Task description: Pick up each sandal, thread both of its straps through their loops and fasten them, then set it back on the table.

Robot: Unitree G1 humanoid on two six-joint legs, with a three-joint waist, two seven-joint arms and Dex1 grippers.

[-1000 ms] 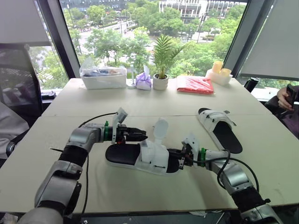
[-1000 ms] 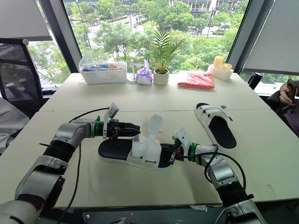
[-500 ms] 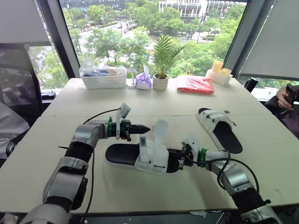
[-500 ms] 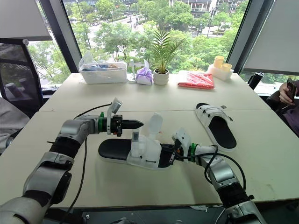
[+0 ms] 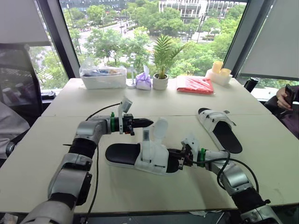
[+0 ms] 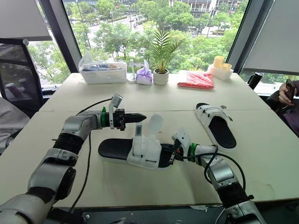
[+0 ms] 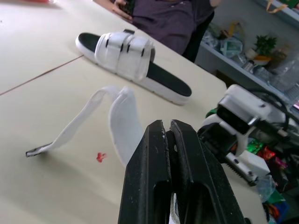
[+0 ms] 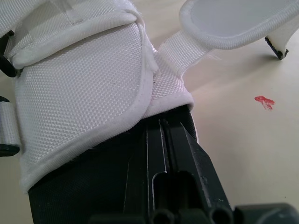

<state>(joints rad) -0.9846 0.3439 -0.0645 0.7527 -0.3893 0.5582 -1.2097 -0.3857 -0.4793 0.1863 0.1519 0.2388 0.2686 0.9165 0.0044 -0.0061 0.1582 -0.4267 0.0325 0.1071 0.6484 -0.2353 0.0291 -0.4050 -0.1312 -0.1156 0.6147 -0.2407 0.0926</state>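
Observation:
The near sandal (image 5: 122,154) has a black sole and white straps and lies on the table (image 5: 140,191) in front of me. Its wide strap (image 5: 160,128) stands up loose, and a narrower strap (image 5: 145,136) with a dark end sticks up beside it. My left gripper (image 5: 149,122) hovers shut and empty just above the sandal, close to the wide strap (image 7: 122,119). My right gripper (image 5: 180,157) is shut, with its tips pressed against the black footbed (image 8: 93,186) under the white upper (image 8: 79,107). The second sandal (image 5: 219,128) lies flat at the right with both straps closed.
Along the far edge stand a clear box (image 5: 103,77), a purple tissue pack (image 5: 143,80), a potted plant (image 5: 160,79), a red packet (image 5: 195,85) and yellow cups (image 5: 219,71). A person (image 7: 163,18) sits at the table's right side. An office chair (image 5: 16,88) is at the left.
My left gripper has shut and risen from the sandal's straps towards the far side. The narrow strap now stands upright. The right gripper has stayed in place.

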